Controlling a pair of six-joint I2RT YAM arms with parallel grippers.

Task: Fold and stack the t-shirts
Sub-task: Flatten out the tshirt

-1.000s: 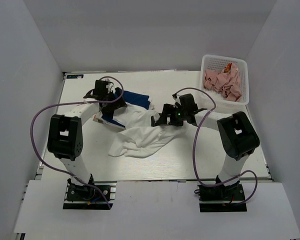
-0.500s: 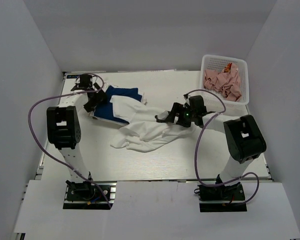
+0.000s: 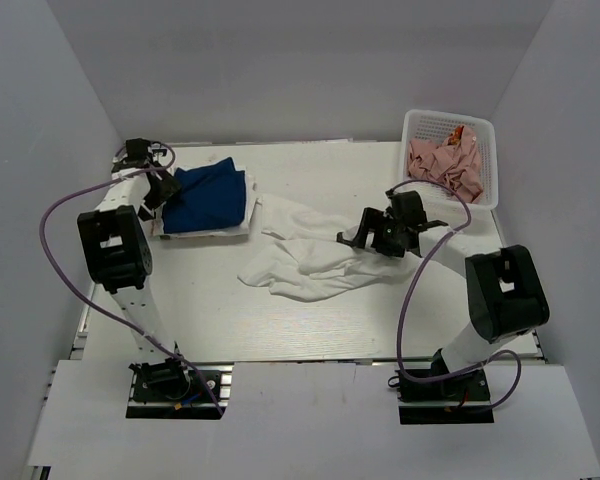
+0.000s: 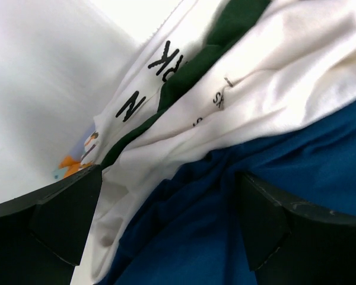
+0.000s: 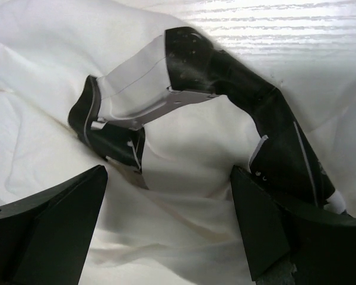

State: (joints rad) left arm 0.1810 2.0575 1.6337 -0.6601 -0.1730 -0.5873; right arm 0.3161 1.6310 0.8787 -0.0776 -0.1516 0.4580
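Loosely crumpled white t-shirt (image 3: pixel 300 265) stretches left-right; left gripper (image 4: pixel 166 178), right gripper (image 5: pixel 169 172) both spread wide.

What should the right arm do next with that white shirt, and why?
Probably lower the right claw and close on the white shirt to pull it flat: the claw is open over it, the shirt lies crumpled in the middle, and the blue shirt is already folded at the left.

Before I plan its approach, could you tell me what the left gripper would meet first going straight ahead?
Most likely the blue shirt, which lies right ahead of the left gripper with its jaws open; depth is hard to judge.
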